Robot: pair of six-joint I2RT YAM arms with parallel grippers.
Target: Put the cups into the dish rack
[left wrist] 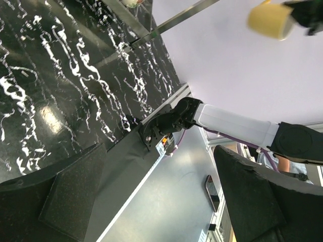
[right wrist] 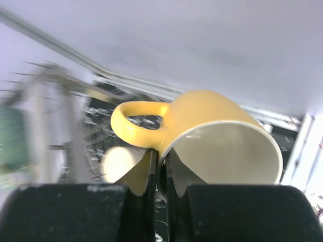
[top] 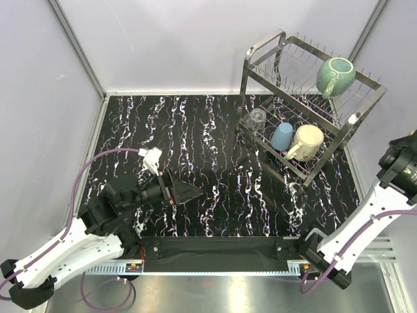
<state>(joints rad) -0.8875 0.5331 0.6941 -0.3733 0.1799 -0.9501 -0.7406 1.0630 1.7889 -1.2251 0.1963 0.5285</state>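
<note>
Black marbled tabletop fills the overhead view; the dish rack stands at its far right, teal mug on the upper tier, glass tumbler, light-blue cup and cream mug below; the left gripper hovers over the tabletop, fingers spread wide, holding nothing; the right arm runs off the right edge; from the left wrist, the yellow mug shows at the top edge, held by the right gripper; on the right wrist, the jaws pinch that mug's wall beside the handle, nearly together; the rack behind is blurred; so thin a grip may let the mug pivot or slip; its handle could snag prongs or knock a racked cup.
</note>
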